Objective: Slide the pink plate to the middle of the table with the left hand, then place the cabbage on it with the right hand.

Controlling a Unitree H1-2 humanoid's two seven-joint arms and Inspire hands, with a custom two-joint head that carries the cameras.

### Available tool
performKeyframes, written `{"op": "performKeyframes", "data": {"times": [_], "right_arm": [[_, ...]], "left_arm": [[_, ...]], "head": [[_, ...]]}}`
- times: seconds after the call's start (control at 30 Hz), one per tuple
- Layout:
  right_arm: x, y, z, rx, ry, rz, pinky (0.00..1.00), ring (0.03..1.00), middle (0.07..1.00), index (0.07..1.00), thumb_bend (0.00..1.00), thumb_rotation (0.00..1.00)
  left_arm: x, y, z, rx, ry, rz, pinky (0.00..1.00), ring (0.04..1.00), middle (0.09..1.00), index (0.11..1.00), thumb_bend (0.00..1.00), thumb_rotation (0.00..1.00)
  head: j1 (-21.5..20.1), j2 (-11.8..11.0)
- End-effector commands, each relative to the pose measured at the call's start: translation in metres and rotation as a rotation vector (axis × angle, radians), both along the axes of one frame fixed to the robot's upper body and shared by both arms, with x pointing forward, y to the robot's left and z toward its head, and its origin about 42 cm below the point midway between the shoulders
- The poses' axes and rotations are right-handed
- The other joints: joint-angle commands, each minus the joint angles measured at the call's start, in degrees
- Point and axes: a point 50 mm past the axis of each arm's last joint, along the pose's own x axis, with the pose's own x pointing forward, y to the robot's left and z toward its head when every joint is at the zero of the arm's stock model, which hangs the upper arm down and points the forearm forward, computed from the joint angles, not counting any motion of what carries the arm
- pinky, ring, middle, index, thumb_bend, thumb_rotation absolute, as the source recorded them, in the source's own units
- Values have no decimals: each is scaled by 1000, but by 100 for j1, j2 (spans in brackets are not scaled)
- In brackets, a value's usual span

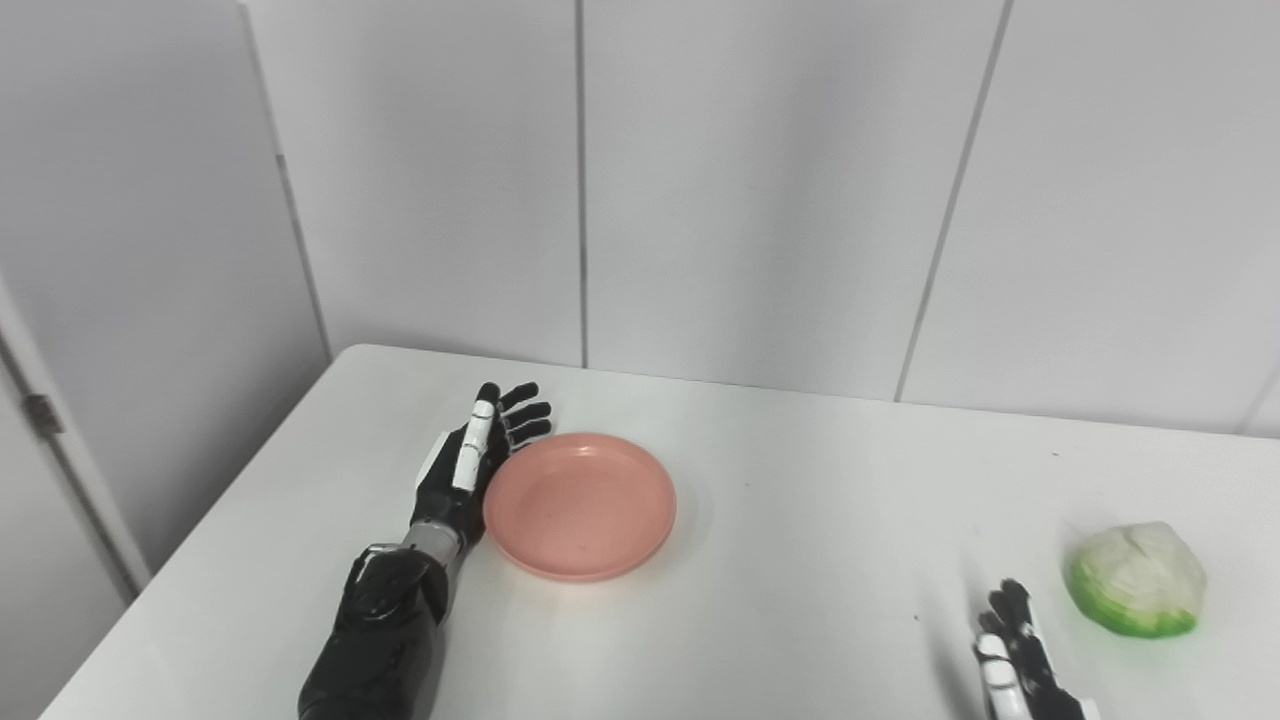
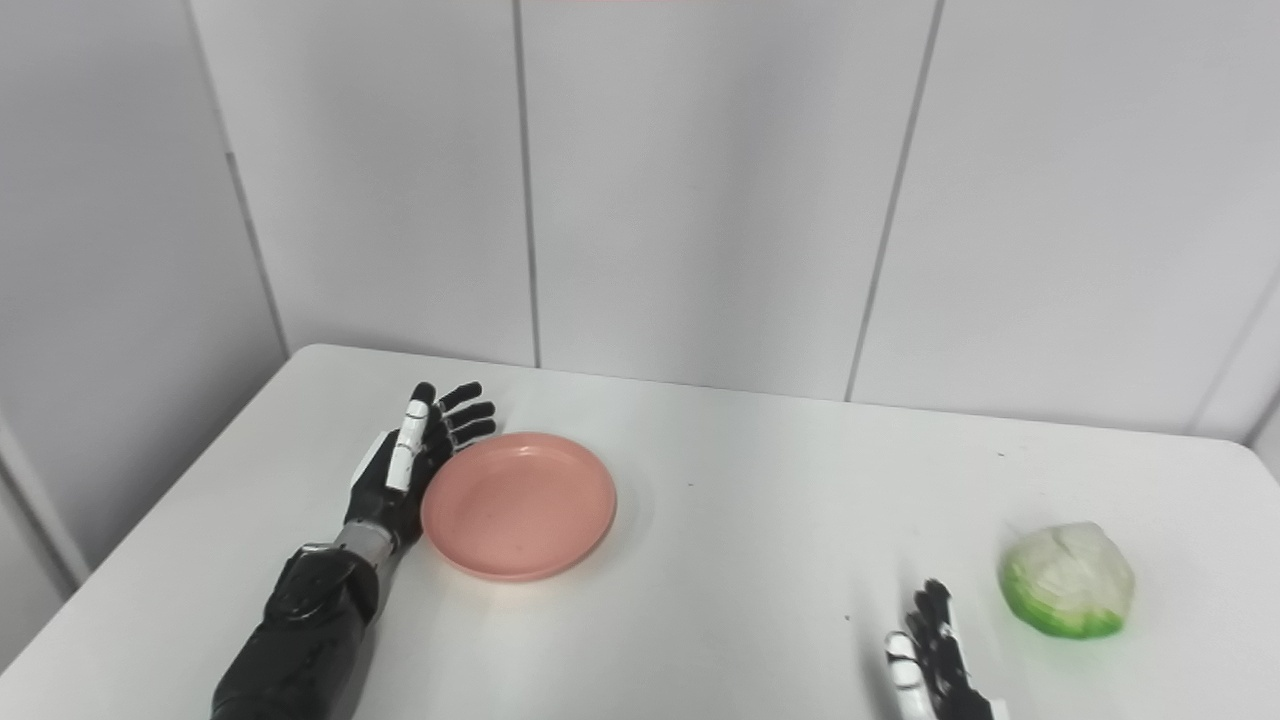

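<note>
While low at the near edge, right hand only partly in view, fingers extended, holding nothing.
Just beyond and to its right, cabbage on the white table, apart from that hand. Farther left, pink plate flat, left of the table's middle. Against its left rim, left hand edge-on, fingers straight and spread, gripping nothing.

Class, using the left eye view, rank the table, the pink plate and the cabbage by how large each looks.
1. table
2. pink plate
3. cabbage, which lies nearer the camera yet looks smaller than the plate.
</note>
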Motion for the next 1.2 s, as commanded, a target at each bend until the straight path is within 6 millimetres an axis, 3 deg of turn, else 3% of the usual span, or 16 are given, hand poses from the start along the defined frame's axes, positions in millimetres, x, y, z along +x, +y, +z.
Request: {"op": "performKeyframes", "data": {"times": [0.0, 0.2, 0.57, 0.73, 0.9, 1.17], "right_arm": [[3, 1, 6, -8, -73, -7, 1000, 999, 1000, 1000, 493, 764], [5, 8, 4, -33, -66, -18, 1000, 990, 1000, 1000, 519, 759], [12, 22, -1, -42, -82, 11, 1000, 1000, 1000, 1000, 577, 816], [14, 24, -1, -57, -80, 7, 1000, 1000, 1000, 1000, 606, 838], [17, 24, 3, -54, -83, 14, 1000, 1000, 1000, 1000, 608, 840], [18, 19, 15, -57, -89, 6, 1000, 1000, 1000, 1000, 597, 831]], "left_arm": [[1, -8, 4, 0, 13, -23, 758, 804, 799, 795, 753, 1000], [-8, -24, 5, 4, -3, -40, 785, 811, 799, 793, 734, 1000], [-25, -73, 4, -6, -42, -115, 757, 785, 794, 782, 711, 1000], [-36, -101, 3, -67, -36, -99, 759, 778, 782, 767, 708, 986], [-43, -124, 3, -63, -14, -148, 830, 831, 817, 821, 725, 1000], [-42, -161, 8, -97, -5, -176, 853, 852, 823, 829, 755, 1000]], "head": [[-238, 68], [-878, 167], [-1616, 279], [-1727, 350], [-1788, 483], [-1547, 831]]}}
